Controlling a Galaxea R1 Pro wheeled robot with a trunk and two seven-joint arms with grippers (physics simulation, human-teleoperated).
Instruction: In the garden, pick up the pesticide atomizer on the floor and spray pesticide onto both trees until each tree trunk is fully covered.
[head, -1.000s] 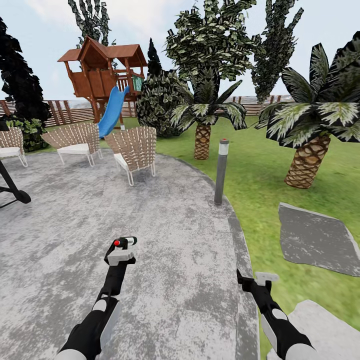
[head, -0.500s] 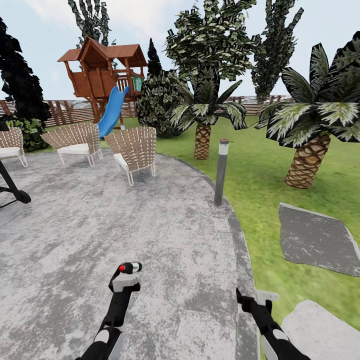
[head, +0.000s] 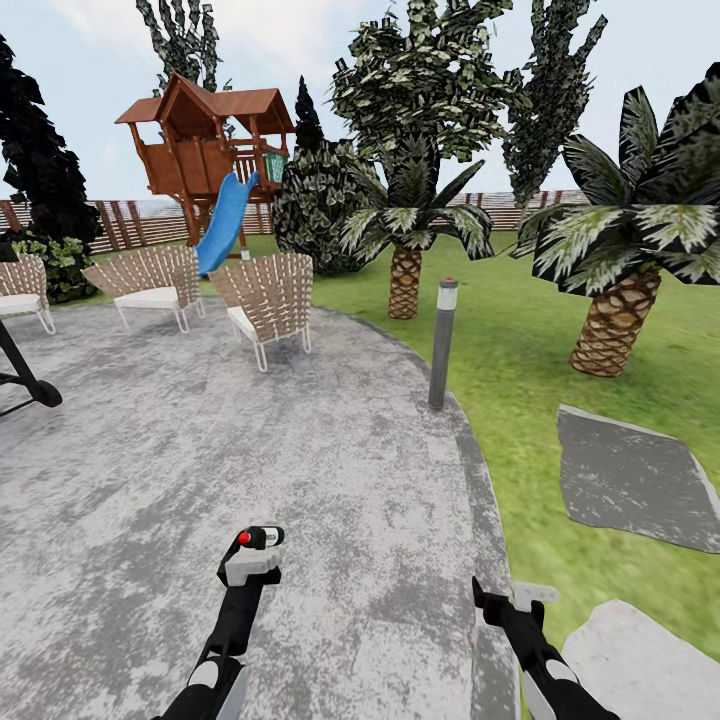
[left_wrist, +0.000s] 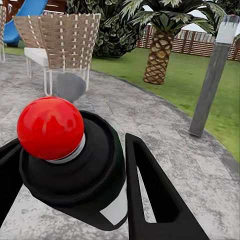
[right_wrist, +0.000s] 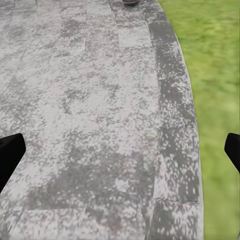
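progress: pickup done; spraying not begun, no white specks visible, mottled-trunk trees not identified here
paving (head: 330, 480): one grey stone patio
palms (head: 612, 330): two
chairs (head: 268, 300): three
bollard lamp (head: 443, 343): one
pesticide atomizer (left_wrist: 75, 165): one, pinched in left gripper (head: 250, 560) fingers
right gripper (head: 520, 600): fingers spread, empty

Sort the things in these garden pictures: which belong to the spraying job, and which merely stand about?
Job: pesticide atomizer, gripped in the left tool.
Standing about: bollard lamp, wicker chairs, playhouse, blue slide, palms.
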